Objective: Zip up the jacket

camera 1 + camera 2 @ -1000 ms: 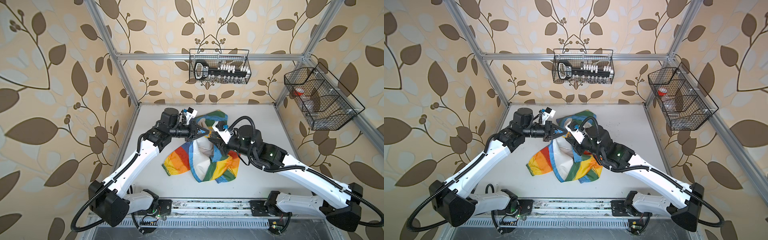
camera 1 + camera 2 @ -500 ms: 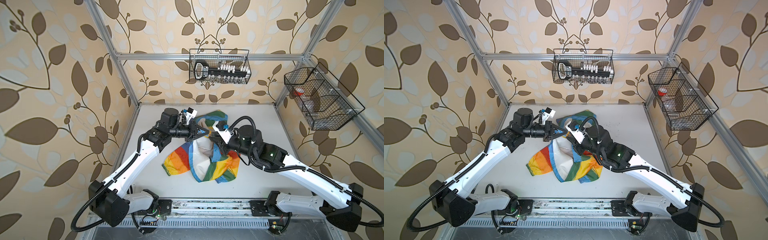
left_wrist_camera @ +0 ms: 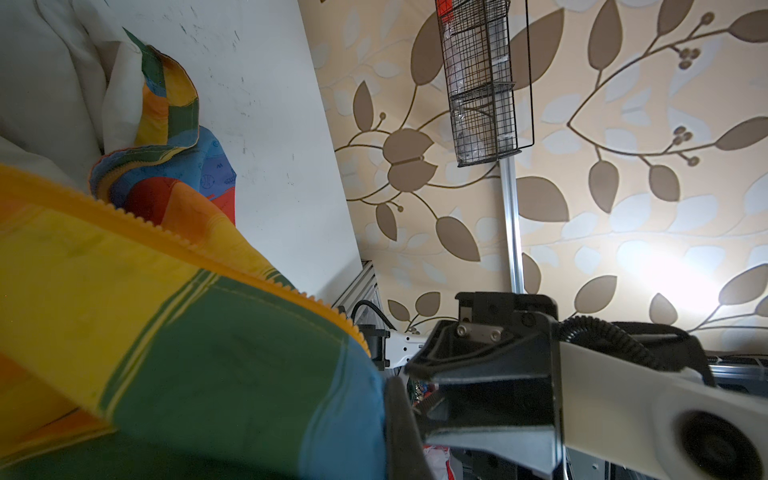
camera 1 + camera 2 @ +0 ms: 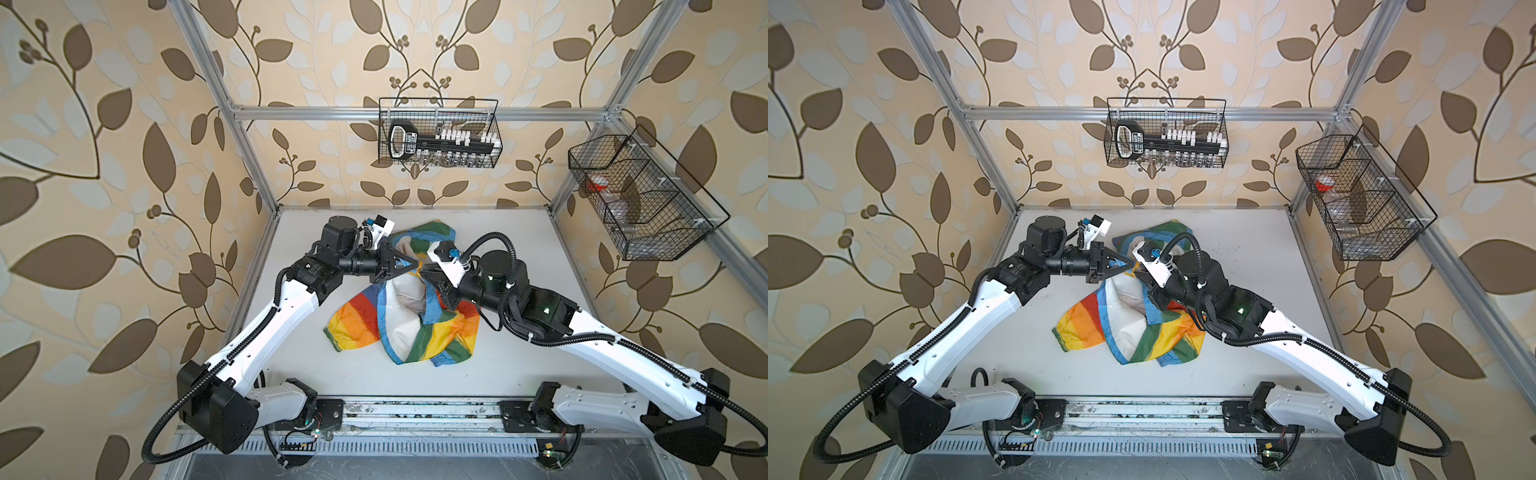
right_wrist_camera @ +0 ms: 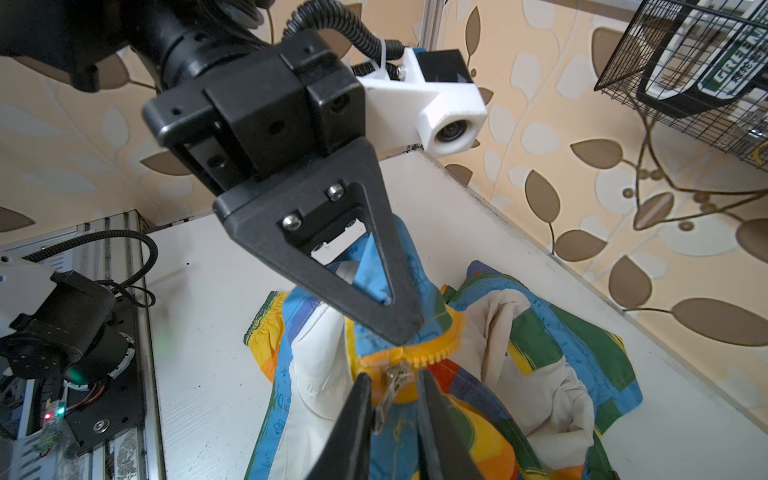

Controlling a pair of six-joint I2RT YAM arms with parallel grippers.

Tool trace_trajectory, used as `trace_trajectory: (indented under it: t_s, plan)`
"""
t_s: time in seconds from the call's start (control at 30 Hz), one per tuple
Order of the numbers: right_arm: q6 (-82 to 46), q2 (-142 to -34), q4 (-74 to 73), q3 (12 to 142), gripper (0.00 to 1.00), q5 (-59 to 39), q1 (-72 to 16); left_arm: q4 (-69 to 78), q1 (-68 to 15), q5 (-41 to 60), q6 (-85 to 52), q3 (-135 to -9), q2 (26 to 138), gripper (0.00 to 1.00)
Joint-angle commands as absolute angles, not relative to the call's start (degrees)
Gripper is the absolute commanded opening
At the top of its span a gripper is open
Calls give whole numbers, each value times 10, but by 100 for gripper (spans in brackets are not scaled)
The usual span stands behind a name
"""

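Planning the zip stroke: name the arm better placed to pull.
Right. The right gripper straddles the metal zipper pull, jaws slightly apart; the left gripper is shut on the jacket beside it, anchoring the zipper edge.

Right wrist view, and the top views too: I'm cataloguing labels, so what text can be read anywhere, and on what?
"GREEN": a word cut by the picture's edge, on the label of the black tool in the wire basket.
Line beneath it: too blurred to read.
Same label in both top views: too small to read.
Small prints on the jacket's blue cloth: unreadable.
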State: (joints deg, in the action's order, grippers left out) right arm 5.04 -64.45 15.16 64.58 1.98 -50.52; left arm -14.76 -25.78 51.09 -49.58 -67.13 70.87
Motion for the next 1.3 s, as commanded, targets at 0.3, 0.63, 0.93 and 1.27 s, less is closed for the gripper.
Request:
trace_trajectory:
  t_s: [0.3, 0.63, 0.93, 1.27]
  plan:
    - [64, -643, 139, 655, 15, 21, -508, -120, -252, 538, -494, -666, 681, 0]
    - [59, -650, 136, 656, 17, 12, -508, -119, -252, 539, -495, -664, 679, 0]
    - [61, -650, 139, 651, 19, 7, -508, -116, -252, 539, -496, -664, 679, 0]
    - [60, -653, 142, 646, 21, 1, -508, -113, -252, 540, -498, -664, 679, 0]
